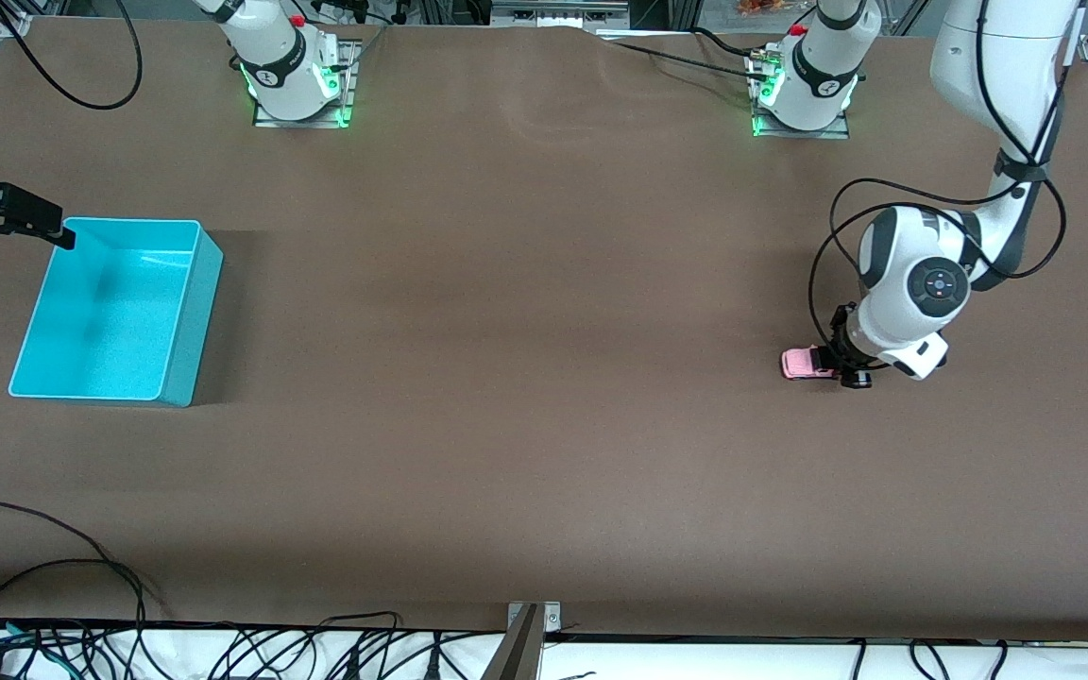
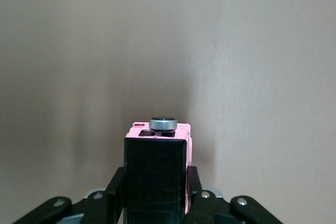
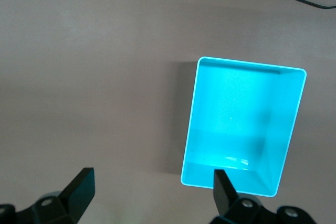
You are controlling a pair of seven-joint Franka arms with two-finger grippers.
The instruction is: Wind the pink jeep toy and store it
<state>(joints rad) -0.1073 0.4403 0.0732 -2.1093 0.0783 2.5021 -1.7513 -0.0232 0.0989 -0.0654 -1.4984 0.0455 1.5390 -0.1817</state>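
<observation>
While the right gripper [image 3: 152,192] waits spread wide above the turquoise bin's [image 1: 180,349] corner at the table's [image 1: 506,378] nine o'clock edge, the left gripper [image 1: 832,359] pinches the pink jeep toy [image 1: 801,364] on the tabletop at three o'clock.

Matt brown table [image 1: 525,378], glossy turquoise bin [image 1: 187,331]
</observation>
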